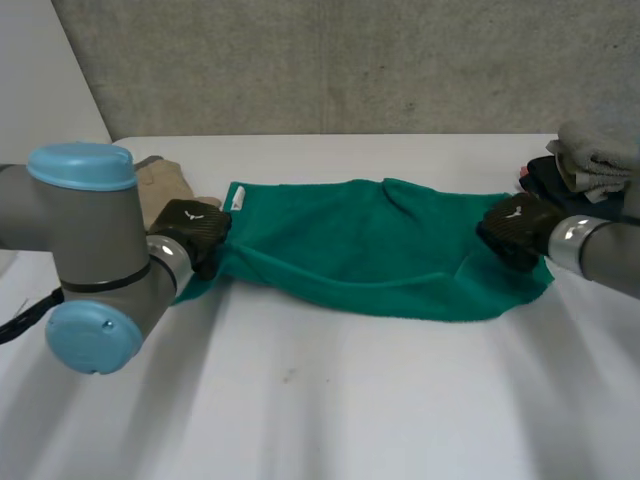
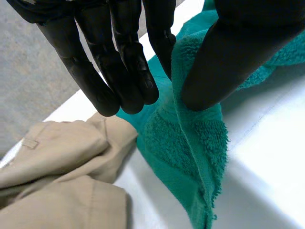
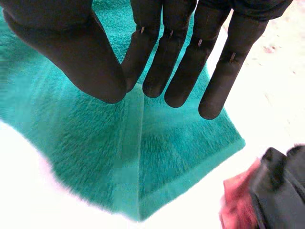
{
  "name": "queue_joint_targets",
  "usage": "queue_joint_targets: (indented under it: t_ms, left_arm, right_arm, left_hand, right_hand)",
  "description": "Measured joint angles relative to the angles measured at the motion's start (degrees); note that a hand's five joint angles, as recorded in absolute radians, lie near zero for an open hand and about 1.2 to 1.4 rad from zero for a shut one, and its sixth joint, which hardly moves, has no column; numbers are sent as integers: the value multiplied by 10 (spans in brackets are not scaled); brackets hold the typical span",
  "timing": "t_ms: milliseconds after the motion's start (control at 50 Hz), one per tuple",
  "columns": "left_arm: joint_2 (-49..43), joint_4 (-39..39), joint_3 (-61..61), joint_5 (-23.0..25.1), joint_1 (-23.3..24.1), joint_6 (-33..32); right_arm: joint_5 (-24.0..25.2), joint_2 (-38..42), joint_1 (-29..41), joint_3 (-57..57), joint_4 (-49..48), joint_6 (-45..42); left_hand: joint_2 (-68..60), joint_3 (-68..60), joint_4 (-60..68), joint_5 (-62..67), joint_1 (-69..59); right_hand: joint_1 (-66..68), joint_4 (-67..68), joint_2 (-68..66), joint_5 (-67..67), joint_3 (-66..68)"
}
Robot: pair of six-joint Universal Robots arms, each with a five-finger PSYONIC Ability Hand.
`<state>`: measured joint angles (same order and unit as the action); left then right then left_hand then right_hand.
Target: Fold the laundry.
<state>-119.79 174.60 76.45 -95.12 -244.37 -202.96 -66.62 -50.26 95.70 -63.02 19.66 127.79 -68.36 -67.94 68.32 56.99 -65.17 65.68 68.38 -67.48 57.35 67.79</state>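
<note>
Left hand [image 2: 128, 71]: thumb and straight fingers pinch the teal towel [image 1: 370, 255] at its 9 o'clock end, with a fold of the edge standing up between them. Right hand [image 3: 162, 57]: same pinch at the 3 o'clock end, near a corner, with a ridge of terry rising between thumb and fingers.

Between the hands the towel lies spread along the white surface [image 1: 330, 400]. Its 6 o'clock edge is wavy and wrinkled, and a white label [image 1: 238, 198] sits by the 10 o'clock corner. A beige garment [image 2: 57, 167] lies just beside the left hand. A pile of grey and dark clothes [image 1: 585, 165] lies at 2 o'clock of the towel, near the right hand.

Handling, our judgement: light, soft, limp terry. Any unsupported span will droop and drag. The nap should give good friction, so a slip is unlikely. Not fragile. We would hold it at the corners, on the hemmed edge, and keep it taut between the hands and clear of the neighbouring clothes.
</note>
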Motion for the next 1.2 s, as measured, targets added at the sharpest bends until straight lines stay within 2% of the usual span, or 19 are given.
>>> queue_joint_targets:
  t_ms: [100, 120, 180, 300, 460, 620, 740, 880, 1200]
  left_arm:
    - [37, -2, 31, 6, -1, -36]
    - [45, -1, 40, 11, -2, -47]
    - [55, 6, 52, 23, -3, -65]
    - [56, 17, 51, 34, -1, -79]
    - [55, 19, 29, 20, 10, -66]
    - [57, 19, 14, 14, 14, -55]
    - [54, 19, 12, 14, 13, -53]
    - [53, 18, 13, 14, 8, -53]
    - [55, 18, 16, 14, 1, -54]
  right_arm:
    - [10, -69, -30, -68, 18, -14]
    - [15, -82, -37, -82, 21, -22]
    - [29, -89, -40, -94, 22, -34]
    - [45, -58, -15, -73, 11, -25]
    - [44, 15, 29, -14, -6, -6]
    - [35, 64, 45, 28, -19, -40]
    - [17, 91, 48, 55, -26, -58]
    - [4, 103, 49, 66, -26, -63]
    - [-2, 89, 37, 44, -27, -64]
  left_hand:
    - [0, 0, 0, 0, 0]
    - [1, 0, -1, 0, 0]
    - [1, 0, -1, 0, 0]
    - [1, 0, -1, 0, 0]
    - [2, 1, -1, 0, 0]
    - [7, 2, -8, 0, 0]
    - [10, 2, -12, 0, 0]
    - [11, 2, -12, -1, 0]
    - [14, 9, -15, -2, 0]
  right_hand:
    - [-19, -32, 29, -28, -30]
    - [-109, -132, 130, -126, -130]
    - [-288, -303, 306, -300, -303]
    - [-395, -424, 417, -426, -413]
    - [-399, -434, 420, -434, -415]
    - [-383, -405, 402, -390, -411]
    - [-333, -361, 351, -347, -355]
    - [-280, -307, 299, -295, -299]
    - [-279, -287, 280, -274, -280]
